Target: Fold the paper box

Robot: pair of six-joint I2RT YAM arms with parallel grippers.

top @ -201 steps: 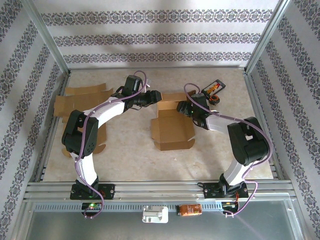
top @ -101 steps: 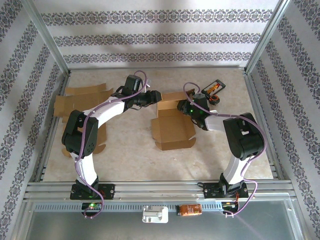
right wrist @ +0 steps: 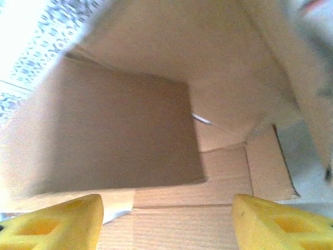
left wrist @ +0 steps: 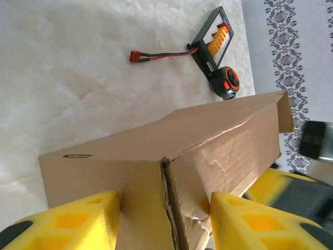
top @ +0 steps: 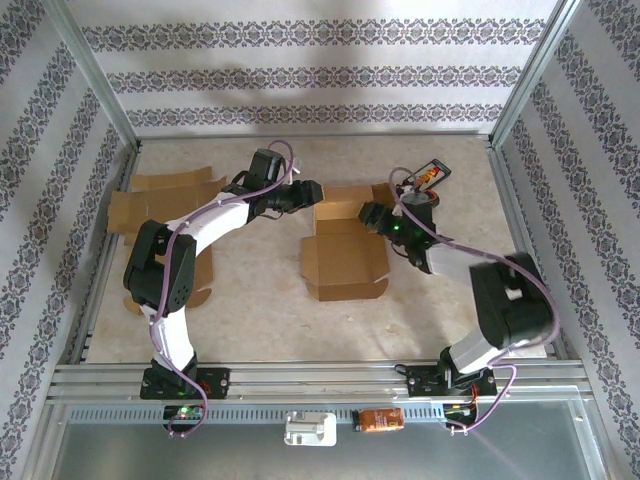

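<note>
Progress check: I'd call this roughly halfway. The brown cardboard box [top: 345,255] sits in the middle of the pale marbled counter [top: 260,320]. Its floor is down and the far wall at its 12 o'clock side is standing. From the left wrist view that wall meets a side panel in a creased corner, so some of the tub shape is there. The near panel at 6 o'clock looks flat on the counter, tabs sticking out, and nothing is tucked or locked as far as I can tell.

The left fingers [top: 312,192] are at the box's 11 o'clock corner, about half closed and pinching that folded corner. The right fingers [top: 368,212] are at the 1 o'clock corner, spread wide and peering into the box with nothing held.

Left to do, my guess: raise the near side, tuck the flaps, close it.

Spare flat brown cardboard sheets [top: 165,200] lie at the counter's 9 o'clock. A black-and-orange tape measure [left wrist: 227,82] sits at 1 o'clock.
</note>
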